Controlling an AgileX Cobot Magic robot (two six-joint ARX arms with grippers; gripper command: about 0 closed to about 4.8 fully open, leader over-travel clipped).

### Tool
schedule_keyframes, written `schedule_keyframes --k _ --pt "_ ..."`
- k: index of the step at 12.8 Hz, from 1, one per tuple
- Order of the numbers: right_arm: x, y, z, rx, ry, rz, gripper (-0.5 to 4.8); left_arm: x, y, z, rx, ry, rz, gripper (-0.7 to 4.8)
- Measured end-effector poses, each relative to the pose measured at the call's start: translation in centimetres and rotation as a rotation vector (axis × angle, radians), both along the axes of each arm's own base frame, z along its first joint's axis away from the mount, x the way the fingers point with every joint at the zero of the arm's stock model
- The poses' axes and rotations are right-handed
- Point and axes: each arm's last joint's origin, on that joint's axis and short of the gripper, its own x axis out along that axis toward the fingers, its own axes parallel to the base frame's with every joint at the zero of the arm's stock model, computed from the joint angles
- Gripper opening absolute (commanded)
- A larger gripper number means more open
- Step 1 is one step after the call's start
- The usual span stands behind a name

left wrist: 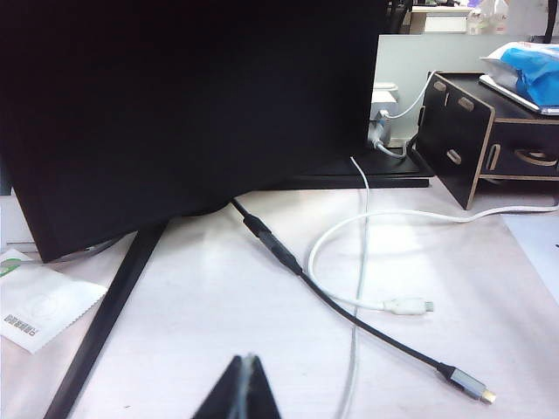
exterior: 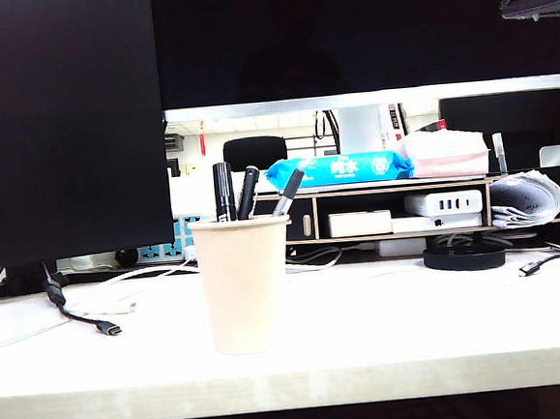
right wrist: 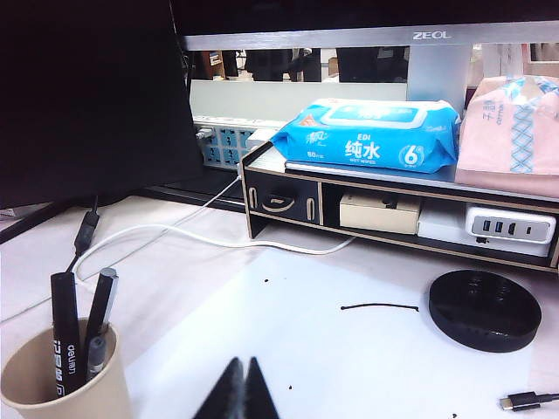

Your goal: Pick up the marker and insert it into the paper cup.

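The beige paper cup stands upright near the table's front edge, a little left of the middle. The thick black marker stands in it at the left of the rim, next to two thinner dark pens. In the right wrist view the marker shows white lettering inside the cup. My right gripper is shut and empty, above the table beside the cup. My left gripper is shut and empty over the table near the monitor stand, with no cup in its view. Only the right gripper shows in the exterior view.
A large dark monitor fills the back left. Behind the cup stands a black desk shelf with a blue wipes pack and a pink pack on top. A black round puck lies at right. Black and white cables lie at left.
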Motion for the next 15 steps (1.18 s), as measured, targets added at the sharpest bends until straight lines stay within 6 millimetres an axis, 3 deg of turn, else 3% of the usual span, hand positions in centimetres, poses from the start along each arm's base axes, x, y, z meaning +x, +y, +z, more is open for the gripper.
schedule_keyframes --k 4,7,11,15 --pt "0.0 0.0 0.0 -0.001 0.0 0.0 -0.05 0.0 0.0 0.0 0.0 0.0 0.0 -0.04" --pt "-0.7 -2.9 0.0 0.001 -0.004 -0.153 -0.05 0.0 0.0 0.0 0.0 0.0 -0.001 -0.04" --pt "-1.3 -6.1 -2.2 -0.005 0.043 -0.44 -0.05 0.0 0.0 0.0 0.0 0.0 -0.001 -0.04" --pt "-0.5 -6.8 -6.2 -0.017 0.124 -0.531 -0.05 0.0 0.0 0.0 0.0 0.0 -0.002 -0.04"
